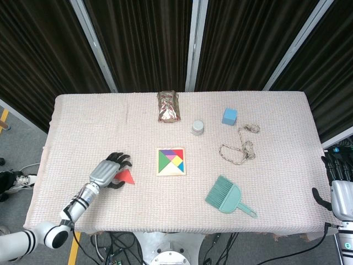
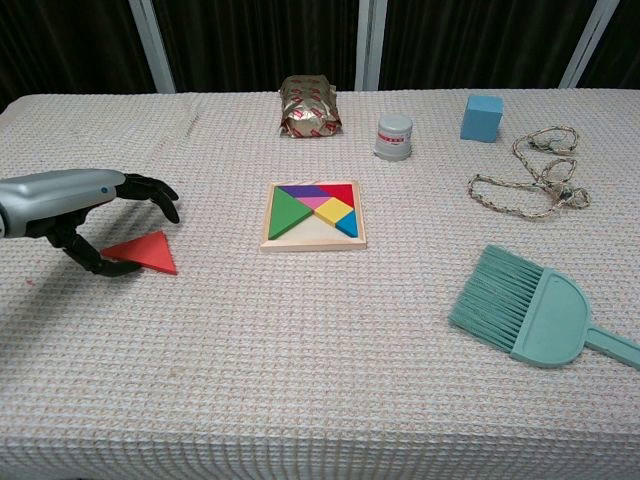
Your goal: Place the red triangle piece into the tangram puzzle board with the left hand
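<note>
The red triangle piece [image 1: 127,176] [image 2: 145,252] lies flat on the cloth, left of the tangram board [image 1: 170,171] [image 2: 312,244]. The wooden board holds several coloured pieces, and a pale bare slot shows along its near side. My left hand [image 1: 106,172] [image 2: 80,198] hovers at the triangle's left side with its fingers spread and arched over the piece. Its thumb reaches the triangle's near-left corner, and nothing is lifted. My right hand [image 1: 340,190] shows only in the head view, at the table's far right edge, holding nothing, with its fingers apart.
A foil packet [image 1: 169,106] [image 2: 310,107], a grey cup [image 1: 197,127] [image 2: 394,137] and a blue cube [image 1: 229,116] [image 2: 482,117] stand along the back. A coiled rope [image 1: 238,146] [image 2: 530,180] lies at the right. A teal hand brush [image 1: 226,196] [image 2: 525,310] lies near the front right.
</note>
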`<state>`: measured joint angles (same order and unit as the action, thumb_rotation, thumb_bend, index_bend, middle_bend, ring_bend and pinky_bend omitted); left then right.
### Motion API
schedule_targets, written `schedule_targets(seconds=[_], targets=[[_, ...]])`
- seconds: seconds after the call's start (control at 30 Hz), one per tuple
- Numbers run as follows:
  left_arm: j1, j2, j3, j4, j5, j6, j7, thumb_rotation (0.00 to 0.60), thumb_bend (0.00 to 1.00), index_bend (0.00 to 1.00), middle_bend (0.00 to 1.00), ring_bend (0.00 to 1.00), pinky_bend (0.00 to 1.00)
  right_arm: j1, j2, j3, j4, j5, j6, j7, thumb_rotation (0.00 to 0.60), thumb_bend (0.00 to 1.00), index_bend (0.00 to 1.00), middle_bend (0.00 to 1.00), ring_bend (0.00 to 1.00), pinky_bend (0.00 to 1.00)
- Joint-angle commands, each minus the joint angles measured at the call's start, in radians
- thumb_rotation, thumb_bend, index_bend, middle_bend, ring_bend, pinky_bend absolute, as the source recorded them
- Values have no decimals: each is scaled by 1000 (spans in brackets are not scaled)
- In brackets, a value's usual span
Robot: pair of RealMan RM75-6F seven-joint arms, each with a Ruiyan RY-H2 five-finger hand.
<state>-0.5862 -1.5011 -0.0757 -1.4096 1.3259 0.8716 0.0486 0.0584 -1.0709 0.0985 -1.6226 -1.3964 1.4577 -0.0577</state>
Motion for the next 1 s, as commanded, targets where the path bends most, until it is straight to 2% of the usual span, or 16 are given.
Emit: schedule_targets(seconds=[0.03, 0.73, 1.0], targets=[[-2, 1, 1, 0, -3, -1, 2, 600, 312, 277, 87, 0, 21, 1, -1, 0, 1, 1, -1, 1, 600, 240, 0, 0, 0, 0], [-11, -5, 5, 1, -34, 11, 21, 600, 311, 357, 98, 0, 21, 1, -3, 1, 7, 5, -4, 6, 600, 241, 0, 0, 0, 0], [-20, 12, -10, -43, -5, 46, 16, 600, 313, 369, 103, 0, 21, 1, -1, 2, 6, 6, -4, 6, 600, 241, 0, 0, 0, 0]])
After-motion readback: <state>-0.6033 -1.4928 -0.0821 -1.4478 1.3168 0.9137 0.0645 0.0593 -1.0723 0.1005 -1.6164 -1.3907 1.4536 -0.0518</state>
